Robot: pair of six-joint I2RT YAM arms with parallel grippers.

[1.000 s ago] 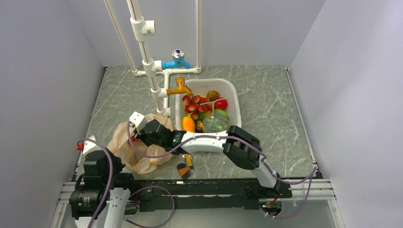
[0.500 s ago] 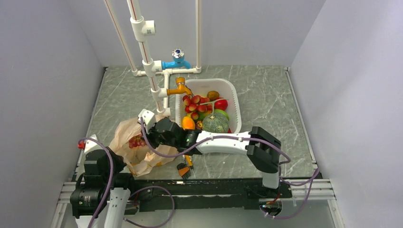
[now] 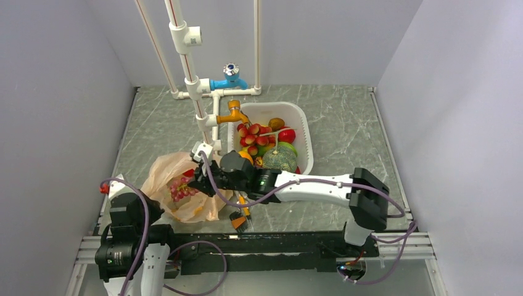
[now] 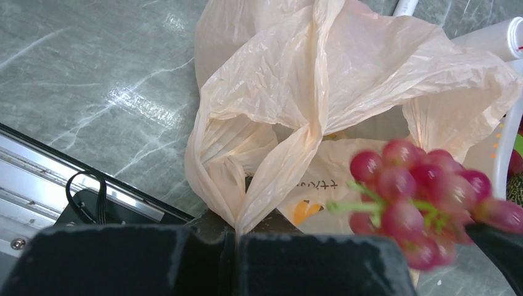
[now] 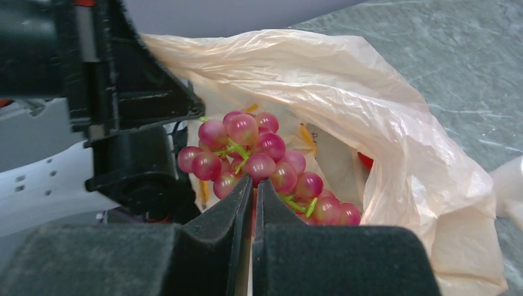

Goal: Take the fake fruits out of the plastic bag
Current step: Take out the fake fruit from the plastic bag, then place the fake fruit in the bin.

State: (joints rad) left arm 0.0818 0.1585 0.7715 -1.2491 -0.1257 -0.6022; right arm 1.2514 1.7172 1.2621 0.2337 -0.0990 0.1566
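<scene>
One bunch nearly out, more left to do

At the bottom edge of the left wrist view, the left claw (image 4: 235,233) was pinched shut on a fold of the plastic bag (image 4: 296,92). In the top view the bag lay open, left of the middle of the frame. The right claw (image 5: 253,185) was squeezed tight on the stem of the grapes (image 5: 259,163). They hung at the bag's mouth and were not yet put down anywhere. A bit of red (image 5: 365,161) showed deep in the bag, and I could not tell what it was. Higher up, in the middle of the top view, the melon (image 3: 280,159) sat in the white basin (image 3: 306,132) with other fruit. I judged the job about half done.
</scene>
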